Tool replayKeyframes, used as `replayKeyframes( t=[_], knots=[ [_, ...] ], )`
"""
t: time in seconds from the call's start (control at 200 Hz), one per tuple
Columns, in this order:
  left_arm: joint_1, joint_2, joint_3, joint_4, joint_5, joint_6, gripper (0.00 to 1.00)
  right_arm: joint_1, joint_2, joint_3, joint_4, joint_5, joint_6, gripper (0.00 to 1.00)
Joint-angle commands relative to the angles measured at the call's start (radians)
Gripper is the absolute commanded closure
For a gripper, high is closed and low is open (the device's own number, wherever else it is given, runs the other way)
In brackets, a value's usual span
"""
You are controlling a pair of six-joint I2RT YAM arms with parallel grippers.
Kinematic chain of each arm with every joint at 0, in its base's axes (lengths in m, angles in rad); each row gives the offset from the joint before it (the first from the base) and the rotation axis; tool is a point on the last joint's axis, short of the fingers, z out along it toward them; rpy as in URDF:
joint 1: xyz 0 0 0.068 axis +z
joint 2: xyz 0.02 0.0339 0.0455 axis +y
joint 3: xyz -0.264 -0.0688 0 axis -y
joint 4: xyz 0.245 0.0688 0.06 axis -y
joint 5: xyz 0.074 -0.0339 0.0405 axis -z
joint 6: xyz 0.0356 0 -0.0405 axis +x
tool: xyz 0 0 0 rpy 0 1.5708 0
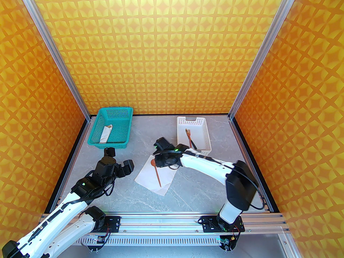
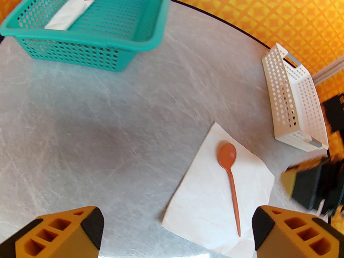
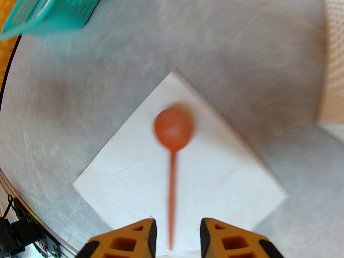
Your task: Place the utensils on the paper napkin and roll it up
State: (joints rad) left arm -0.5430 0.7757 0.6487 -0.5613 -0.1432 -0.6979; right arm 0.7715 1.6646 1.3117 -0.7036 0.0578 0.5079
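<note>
A white paper napkin (image 1: 146, 175) lies flat on the grey table, turned like a diamond. On it rests a reddish-brown spoon (image 1: 156, 173), bowl toward the back. My right gripper (image 1: 163, 162) hovers over the napkin; in its wrist view the gripper (image 3: 177, 224) is open, its fingers standing either side of the spoon (image 3: 173, 129) handle without touching it, above the napkin (image 3: 129, 176). My left gripper (image 1: 119, 158) is wide open left of the napkin (image 2: 204, 197) and spoon (image 2: 231, 171), holding nothing. An orange fork (image 1: 188, 135) and a dark-handled knife (image 1: 193, 144) lie in the white basket (image 1: 180, 122).
A teal basket (image 1: 118, 111) at the back left holds a rolled white paper tube (image 1: 105, 134). The white basket (image 2: 295, 103) stands just behind and right of the napkin. Orange patterned walls close in three sides.
</note>
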Motion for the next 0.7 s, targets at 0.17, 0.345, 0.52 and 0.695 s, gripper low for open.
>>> replayKeyframes(
  t=[0.17, 0.345, 0.52, 0.695],
  knots=[
    [-0.04, 0.096, -0.026, 0.104, 0.196, 0.004, 0.01, -0.171, -0.158, -0.009, -0.103, 0.093, -0.151, 0.61],
    [-0.09, 0.19, -0.025, 0.191, 0.279, -0.031, 0.01, -0.289, -0.184, 0.021, -0.156, 0.077, -0.253, 0.58],
    [-0.109, 0.247, -0.068, 0.362, 0.343, -0.144, 0.01, -0.415, -0.132, 0.074, -0.183, 0.005, -0.345, 0.57],
    [-0.109, 0.297, -0.061, 0.37, 0.354, -0.156, 0.01, -0.52, -0.003, 0.151, -0.214, -0.054, -0.427, 0.6]
  ],
)
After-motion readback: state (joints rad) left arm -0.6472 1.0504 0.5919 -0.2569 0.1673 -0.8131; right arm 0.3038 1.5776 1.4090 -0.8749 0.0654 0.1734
